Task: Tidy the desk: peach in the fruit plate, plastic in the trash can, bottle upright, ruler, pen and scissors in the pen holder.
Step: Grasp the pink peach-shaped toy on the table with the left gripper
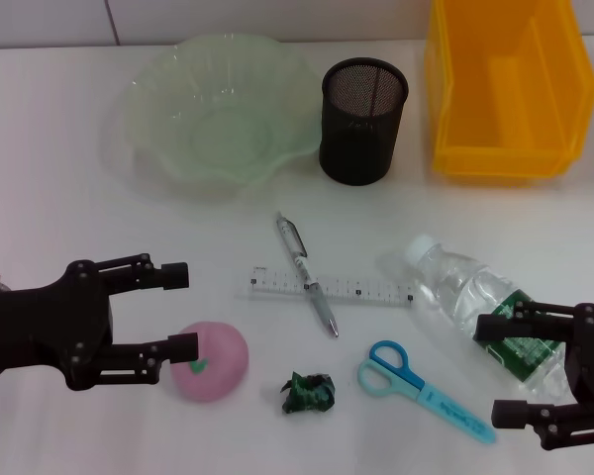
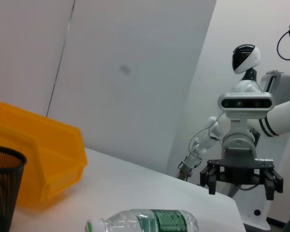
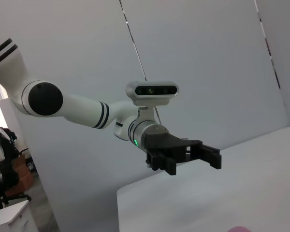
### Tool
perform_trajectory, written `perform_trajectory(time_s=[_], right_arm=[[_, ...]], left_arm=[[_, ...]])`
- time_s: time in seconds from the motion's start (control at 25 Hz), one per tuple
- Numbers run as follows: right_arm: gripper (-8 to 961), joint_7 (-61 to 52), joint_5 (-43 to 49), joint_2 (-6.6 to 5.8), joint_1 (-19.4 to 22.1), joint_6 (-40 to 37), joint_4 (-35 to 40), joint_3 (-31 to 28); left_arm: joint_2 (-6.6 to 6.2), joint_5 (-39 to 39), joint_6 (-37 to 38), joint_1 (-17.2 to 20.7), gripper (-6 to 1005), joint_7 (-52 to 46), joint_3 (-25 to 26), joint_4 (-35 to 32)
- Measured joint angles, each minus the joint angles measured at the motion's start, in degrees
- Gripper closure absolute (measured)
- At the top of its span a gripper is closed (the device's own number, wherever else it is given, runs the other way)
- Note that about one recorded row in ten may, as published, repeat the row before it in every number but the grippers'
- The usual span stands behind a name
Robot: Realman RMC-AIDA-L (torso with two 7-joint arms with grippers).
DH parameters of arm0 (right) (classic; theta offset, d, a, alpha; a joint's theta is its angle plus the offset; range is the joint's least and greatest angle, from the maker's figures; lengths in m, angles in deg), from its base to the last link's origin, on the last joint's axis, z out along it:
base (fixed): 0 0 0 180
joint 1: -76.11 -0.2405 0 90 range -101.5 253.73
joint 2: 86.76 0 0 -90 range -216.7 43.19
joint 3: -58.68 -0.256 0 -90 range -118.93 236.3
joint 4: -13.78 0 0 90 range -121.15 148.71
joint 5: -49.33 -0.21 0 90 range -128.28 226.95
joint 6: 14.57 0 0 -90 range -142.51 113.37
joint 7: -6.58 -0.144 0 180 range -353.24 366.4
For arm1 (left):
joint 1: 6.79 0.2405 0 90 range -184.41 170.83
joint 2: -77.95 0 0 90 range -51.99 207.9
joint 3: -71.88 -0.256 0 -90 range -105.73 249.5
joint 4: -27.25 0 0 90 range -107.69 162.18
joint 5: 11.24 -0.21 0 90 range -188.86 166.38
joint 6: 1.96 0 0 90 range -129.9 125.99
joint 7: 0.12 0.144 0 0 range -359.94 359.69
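The left claw hangs well above the near left of the bench, fingers spread wide and holding nothing. Its lower fingertip appears right at the edge of the peach from above, but it does not touch. The peach lies on the bench, outside the green plate at the back left.

The right claw is at the near right, also spread open and empty. Its upper finger lies over the labelled end of the bottle, which lies on its side with the cap pointing toward the back.

The mesh holder stands just right of the plate, with nothing visible inside, and the yellow bin is to its right.

In the middle, the pen lies slantwise across the clear ruler. The scissors lie nearer, between the ruler and the right claw, handles toward the ruler. A crumpled green plastic scrap sits between the peach and the scissors.
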Motion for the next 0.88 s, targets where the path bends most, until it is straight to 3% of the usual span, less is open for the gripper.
perform_trajectory(time_s=[0.88], right_arm=[[134, 0.0, 0.1, 0.62, -0.4, 1.5, 0.2, 0.4]], left_arm=[[0.19, -4.1, -0.4, -0.9, 188, -3.1, 0.0, -2.0]])
